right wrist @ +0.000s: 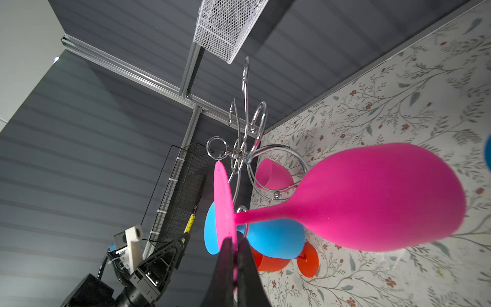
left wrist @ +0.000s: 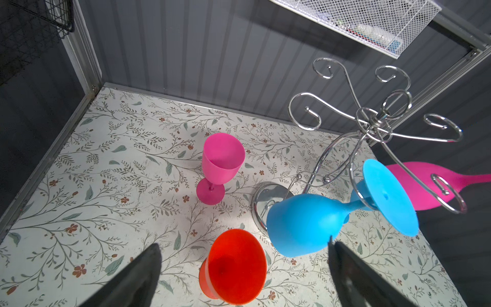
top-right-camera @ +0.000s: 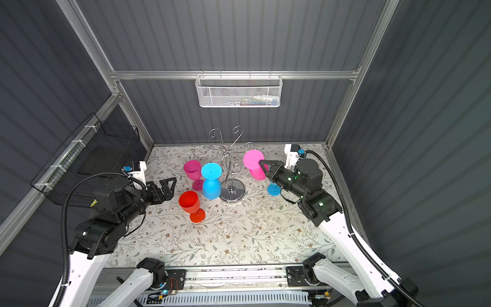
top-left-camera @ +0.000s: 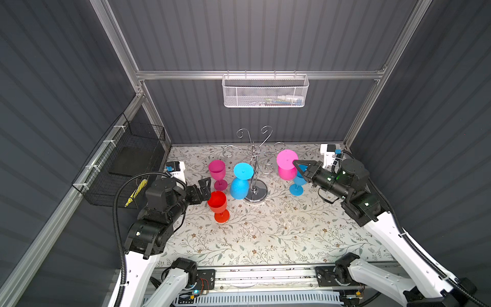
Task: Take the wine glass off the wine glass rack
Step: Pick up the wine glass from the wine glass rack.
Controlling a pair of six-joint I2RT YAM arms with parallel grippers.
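Honestly, right gripper point(top-left-camera: 294, 162) is clamped only on the foot rim of the pink wine glass point(top-left-camera: 286, 159); it might pivot loose or snag the wine glass rack point(top-left-camera: 259, 192).

Behind the black left gripper point(top-left-camera: 208, 189) and right gripper point(top-left-camera: 294, 163) come black motor housings point(top-left-camera: 162, 196), white links point(top-left-camera: 138, 268), ribbed black conduit point(top-left-camera: 115, 210).

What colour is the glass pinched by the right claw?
The glass is bright pink, clearest in the right wrist view.

Lit from above; soft shadows on floral tabletop point(top-left-camera: 265, 234). Glare on chrome wine glass rack point(top-left-camera: 259, 192). Wide-angle bending at edges.
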